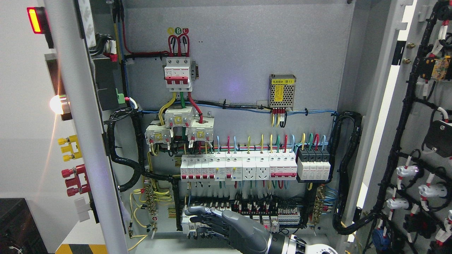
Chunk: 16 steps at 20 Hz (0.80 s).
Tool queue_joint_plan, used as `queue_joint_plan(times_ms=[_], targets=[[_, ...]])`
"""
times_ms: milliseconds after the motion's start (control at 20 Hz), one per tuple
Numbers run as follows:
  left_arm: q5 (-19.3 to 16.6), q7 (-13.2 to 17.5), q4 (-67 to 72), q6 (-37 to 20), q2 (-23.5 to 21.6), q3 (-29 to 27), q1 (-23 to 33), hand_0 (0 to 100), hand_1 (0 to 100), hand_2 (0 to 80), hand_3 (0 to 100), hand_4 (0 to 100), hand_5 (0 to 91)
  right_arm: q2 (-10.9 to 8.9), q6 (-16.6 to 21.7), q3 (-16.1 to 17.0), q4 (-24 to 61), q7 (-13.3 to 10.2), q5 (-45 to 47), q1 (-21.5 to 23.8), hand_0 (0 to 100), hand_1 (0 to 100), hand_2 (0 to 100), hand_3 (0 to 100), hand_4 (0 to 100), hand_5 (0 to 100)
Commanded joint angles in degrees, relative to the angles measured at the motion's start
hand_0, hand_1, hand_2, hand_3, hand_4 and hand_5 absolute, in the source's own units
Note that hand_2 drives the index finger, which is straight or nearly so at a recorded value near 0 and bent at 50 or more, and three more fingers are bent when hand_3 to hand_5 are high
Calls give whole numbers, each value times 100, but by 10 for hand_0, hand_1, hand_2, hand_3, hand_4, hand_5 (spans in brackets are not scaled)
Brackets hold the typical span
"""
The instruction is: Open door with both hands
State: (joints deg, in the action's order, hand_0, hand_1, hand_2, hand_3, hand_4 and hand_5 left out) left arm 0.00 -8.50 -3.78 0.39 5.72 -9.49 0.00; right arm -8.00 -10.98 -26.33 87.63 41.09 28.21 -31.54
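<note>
Two doors of the electrical cabinet stood wide open: the left door (84, 141) was seen nearly edge-on as a grey vertical band running from the top toward the lower left, and the right door (399, 116) was swung out at the picture's right, its inner face showing black cable looms (395, 155) and white connectors (406, 171). The right hand (219, 220) reached in from the lower right edge, low inside the cabinet in front of the bottom terminal rows (261, 208); its dark grey fingers (201, 211) pointed left, loosely extended and slightly curled, pinching nothing that could be seen. Whether they touched the terminals could not be told.

Above the hand, a long row of white circuit breakers (236, 167) with red levers ran across the back panel (247, 53). Higher up sat a three-pole main breaker (178, 74) with red wires looping above it, and below it three current transformers (178, 127). A perforated metal power supply (281, 91) with a yellow label was mounted right of centre.

On the outside face of the left door, a red indicator light (37, 20), a glowing white lamp (58, 104), yellow terminals (69, 147) and red terminals (74, 180) stuck out to the left.
</note>
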Motion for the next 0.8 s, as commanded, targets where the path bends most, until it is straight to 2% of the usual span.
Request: queue_joint_plan(times_ms=[0,551,751], targets=[[-97,-2,0,-4,0,0,158,0,0,0,0,0,0,-53,-9,-452,158,4,0,157,191,0,0,0,0,0],[-97,-2,0,5,0,0,158,0,0,0,0,0,0,105,-18,-874,430,4,0,430,191,0,0,0,0,0],[-97,-2,0,-4,0,0,158,0,0,0,0,0,0,176,-44,-918,553,4,0,465,191,0,0,0,0,0]])
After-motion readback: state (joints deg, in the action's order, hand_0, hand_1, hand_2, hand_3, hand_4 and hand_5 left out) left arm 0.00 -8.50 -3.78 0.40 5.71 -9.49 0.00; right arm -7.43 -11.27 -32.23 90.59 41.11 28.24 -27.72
